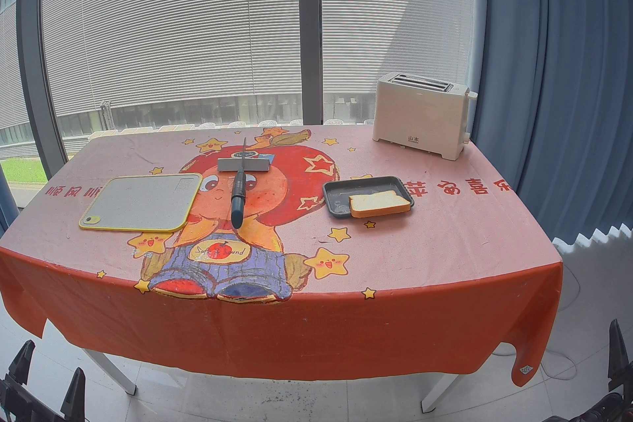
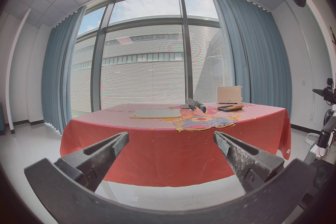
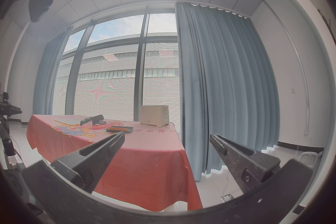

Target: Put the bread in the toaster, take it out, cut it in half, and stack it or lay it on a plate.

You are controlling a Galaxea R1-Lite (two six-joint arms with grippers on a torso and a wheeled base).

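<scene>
A slice of bread point(image 1: 379, 203) lies on the front edge of a dark rectangular plate point(image 1: 343, 194) at the table's right middle. The white toaster point(image 1: 422, 112) stands at the back right, slots up. A knife point(image 1: 238, 186) with a dark handle rests on a small stand at the centre. A grey cutting board point(image 1: 142, 202) with a yellow rim lies on the left. My left gripper point(image 2: 170, 144) hangs open off the table's front left, well short of it. My right gripper point(image 3: 166, 144) is open too, low off the front right corner. The toaster point(image 3: 154, 115) and plate point(image 3: 119, 128) lie far ahead of it.
The table carries an orange cartoon-print cloth point(image 1: 277, 324) that hangs over the front edge. Windows stand behind it, and a blue curtain point(image 1: 560, 74) hangs close to the right side. A cable point(image 1: 560, 364) lies on the floor at the right.
</scene>
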